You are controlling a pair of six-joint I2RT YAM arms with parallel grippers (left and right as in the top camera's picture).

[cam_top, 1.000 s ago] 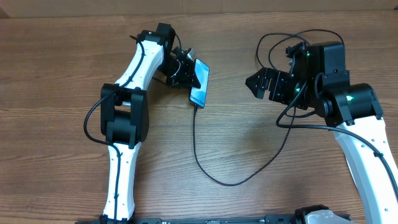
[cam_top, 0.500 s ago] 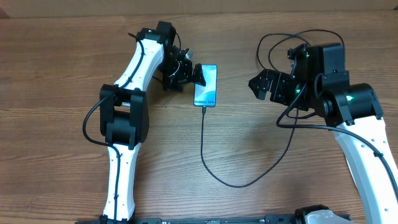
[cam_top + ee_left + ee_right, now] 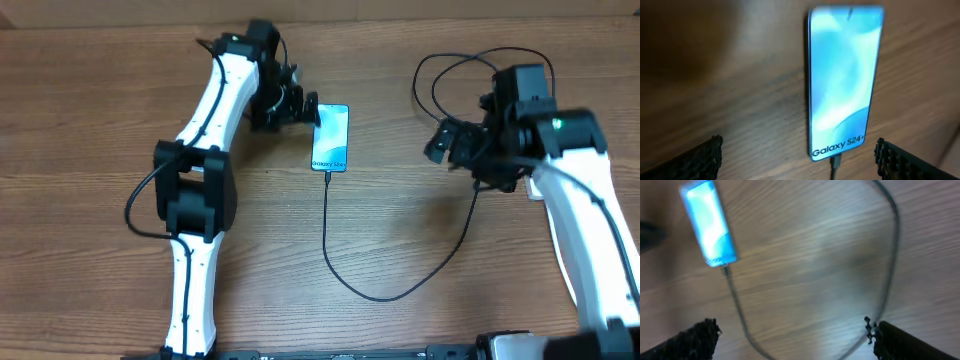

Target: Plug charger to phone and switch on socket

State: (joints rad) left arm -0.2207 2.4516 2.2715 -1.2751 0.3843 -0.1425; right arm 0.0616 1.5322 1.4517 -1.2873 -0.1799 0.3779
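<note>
The phone (image 3: pixel 331 138) lies flat on the wooden table, screen up, with the charger's connector (image 3: pixel 835 162) in its near end. From there the thin black charger cable (image 3: pixel 327 230) runs toward the front, curves right and climbs under my right arm. My left gripper (image 3: pixel 311 109) stands open just left of the phone's far end, touching nothing. In the left wrist view the phone (image 3: pixel 842 80) lies ahead of the open left gripper (image 3: pixel 799 159). My right gripper (image 3: pixel 440 142) hovers open and empty to the phone's right. The socket is partly in view beneath my right arm.
Loops of thin black cable (image 3: pixel 432 78) lie at the back right, behind my right arm. The table's far edge (image 3: pixel 400 20) runs along the top of the overhead view. The right wrist view shows the phone (image 3: pixel 710 222) and the cable (image 3: pixel 737 307) on bare wood.
My left gripper has opened and let go of the phone, which was tilted and now lies flat. The left gripper has drawn back slightly. My right arm has swung to the right.
</note>
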